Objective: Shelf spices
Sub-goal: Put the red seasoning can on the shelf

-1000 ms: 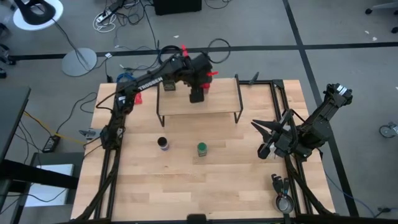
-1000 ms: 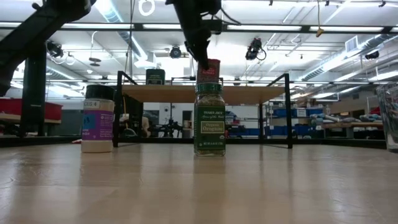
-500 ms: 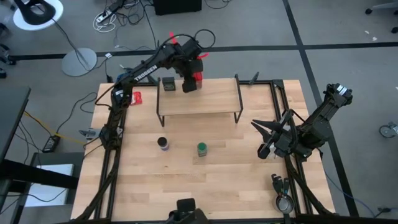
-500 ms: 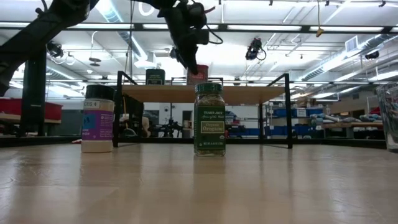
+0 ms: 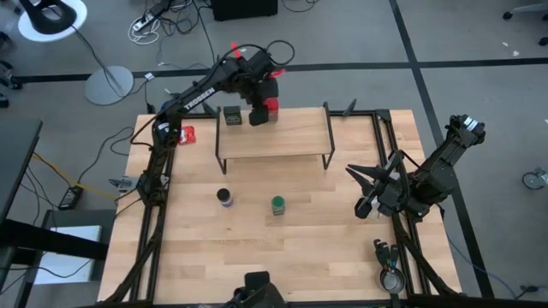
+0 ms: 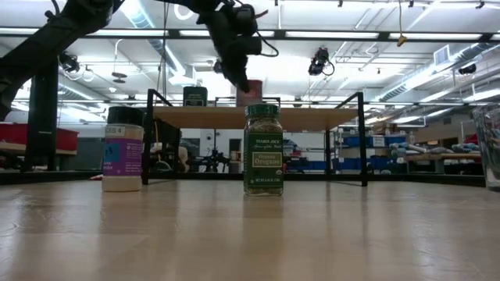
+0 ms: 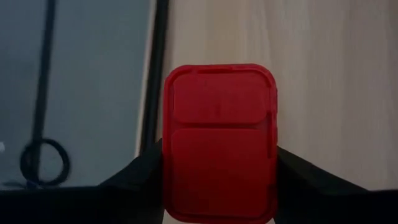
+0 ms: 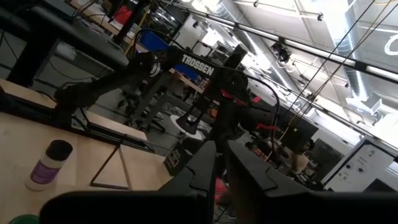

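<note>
We see the olive tin (image 5: 230, 114) already on the shelf (image 5: 291, 137), the left gripper (image 5: 262, 109) clamping the red tin (image 5: 271, 107) seemingly just above it, while both jars (image 5: 224, 198) wait on the counter (image 5: 257, 248).

Both arms are dark, jointed and cable-draped; the left arm (image 5: 193, 101) carries white TROSSEN lettering and red fittings near its wrist.

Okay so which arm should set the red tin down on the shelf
Left. The left gripper already holds the red tin over the shelf, beside the olive tin. The right gripper waits off to the right, away from it.
</note>
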`<action>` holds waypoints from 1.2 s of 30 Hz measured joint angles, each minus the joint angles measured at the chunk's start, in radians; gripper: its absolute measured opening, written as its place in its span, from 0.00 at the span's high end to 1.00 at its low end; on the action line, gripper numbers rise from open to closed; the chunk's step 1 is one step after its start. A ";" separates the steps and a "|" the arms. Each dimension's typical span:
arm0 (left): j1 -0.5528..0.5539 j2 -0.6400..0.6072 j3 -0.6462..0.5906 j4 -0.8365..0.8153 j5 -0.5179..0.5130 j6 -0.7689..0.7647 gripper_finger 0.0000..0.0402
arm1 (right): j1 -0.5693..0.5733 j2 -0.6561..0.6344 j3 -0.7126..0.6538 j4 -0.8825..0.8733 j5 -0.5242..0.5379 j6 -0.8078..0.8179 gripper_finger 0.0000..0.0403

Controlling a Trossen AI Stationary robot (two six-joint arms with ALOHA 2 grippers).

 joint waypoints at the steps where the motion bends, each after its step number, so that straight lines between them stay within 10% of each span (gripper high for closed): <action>1: -0.004 -0.004 0.000 0.016 0.002 -0.004 0.49 | 0.000 0.000 0.000 0.000 0.000 0.001 0.90; 19: -0.185 -0.258 -0.002 0.311 -0.197 -0.114 0.49 | 0.000 0.000 0.000 -0.014 0.007 0.004 0.90; 36: -0.106 -0.488 -0.188 0.091 -0.207 -0.104 0.49 | 0.000 0.000 0.000 -0.014 0.006 0.005 0.90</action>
